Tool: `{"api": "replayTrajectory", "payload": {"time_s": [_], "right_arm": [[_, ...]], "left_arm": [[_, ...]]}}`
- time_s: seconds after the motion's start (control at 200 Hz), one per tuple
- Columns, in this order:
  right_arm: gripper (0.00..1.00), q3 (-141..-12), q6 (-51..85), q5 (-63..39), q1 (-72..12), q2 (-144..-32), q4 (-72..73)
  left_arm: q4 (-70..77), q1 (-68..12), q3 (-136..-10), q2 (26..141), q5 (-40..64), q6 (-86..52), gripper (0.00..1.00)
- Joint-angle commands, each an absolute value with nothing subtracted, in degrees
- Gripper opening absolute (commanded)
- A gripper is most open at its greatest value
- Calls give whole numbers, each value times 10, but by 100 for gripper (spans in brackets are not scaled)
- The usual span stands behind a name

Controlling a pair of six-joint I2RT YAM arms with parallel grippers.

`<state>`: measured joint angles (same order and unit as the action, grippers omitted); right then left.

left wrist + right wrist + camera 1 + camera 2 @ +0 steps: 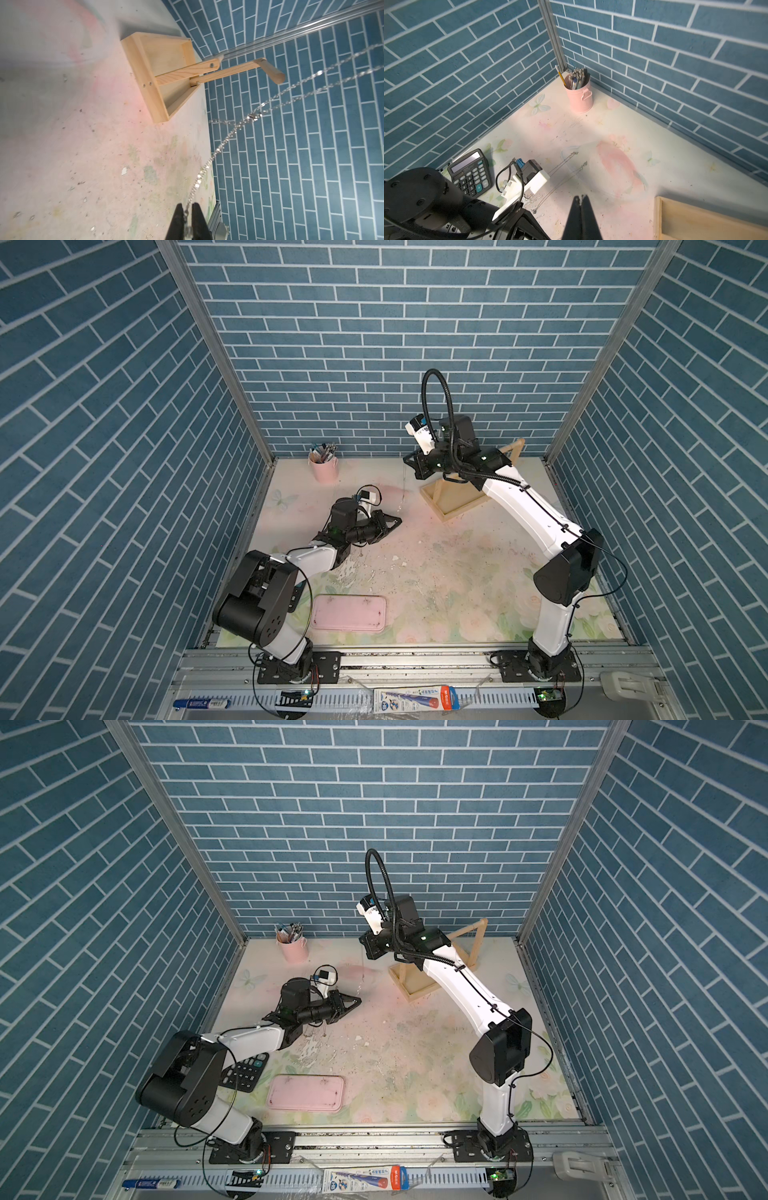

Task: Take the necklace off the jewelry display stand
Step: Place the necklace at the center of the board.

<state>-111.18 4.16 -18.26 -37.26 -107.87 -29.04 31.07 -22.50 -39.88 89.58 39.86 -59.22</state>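
The silver necklace [226, 141] hangs in the air as a slack chain strung between my two grippers, left of the jewelry display stand [164, 62]. My left gripper [187, 207] is shut on its lower end, low over the table [398, 521]. Raised beside the stand's left end, my right gripper [405, 462] is shut, and a glint of chain shows at its tips [580, 199]. In both top views the chain is a faint thin line [402, 489]. The pale wooden stand [453, 499] sits at the back right; the end of its top bar [272, 72] is bare.
A pink pen cup [323, 466] stands in the back left corner. Near the front edge lies a flat pink tray [349, 612], with a black calculator [245, 1073] left of it, partly under my left arm. Blue brick walls close three sides.
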Motion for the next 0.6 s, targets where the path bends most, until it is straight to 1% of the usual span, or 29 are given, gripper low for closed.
{"api": "replayTrajectory", "payload": {"time_s": [0.0, 0.2, 0.595], "right_arm": [[0, -1067, 75, -190, -378, -1060, -235], [0, -1009, 105, -189, -392, -1073, -184], [0, -1034, 136, -191, -400, -1166, -160]], "left_arm": [[310, -226, -379, 885, 382, -578, 10], [314, -227, -327, 877, 353, -575, 10], [254, -233, -267, 848, 278, -548, 10]]}}
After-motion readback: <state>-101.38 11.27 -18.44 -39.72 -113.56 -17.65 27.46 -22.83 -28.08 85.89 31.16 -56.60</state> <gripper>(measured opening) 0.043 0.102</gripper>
